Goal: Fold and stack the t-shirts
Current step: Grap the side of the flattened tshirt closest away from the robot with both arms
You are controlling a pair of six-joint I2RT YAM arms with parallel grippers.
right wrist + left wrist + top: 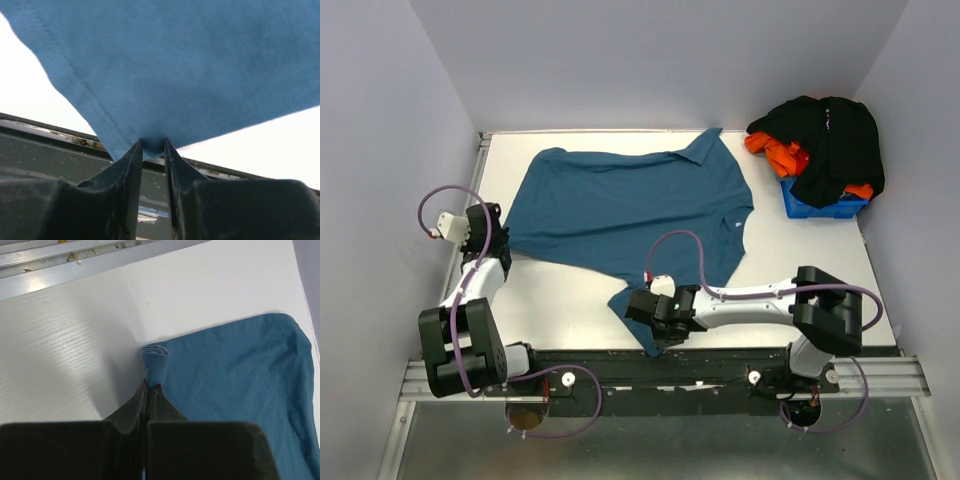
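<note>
Flat on the table (560,310), the teal shirt (630,205) covers the middle, collar toward the right side. The left gripper (148,387) is clamped tight on a bunched corner at the shirt's left side. The right gripper (153,145) pinches a corner at the near edge, jaws a sliver apart with cloth between. This two-corner hold probably serves to smooth the shirt out. The black shirt (830,140) and orange shirt (775,155) wait heaped on the bin (820,207), far right corner.
</note>
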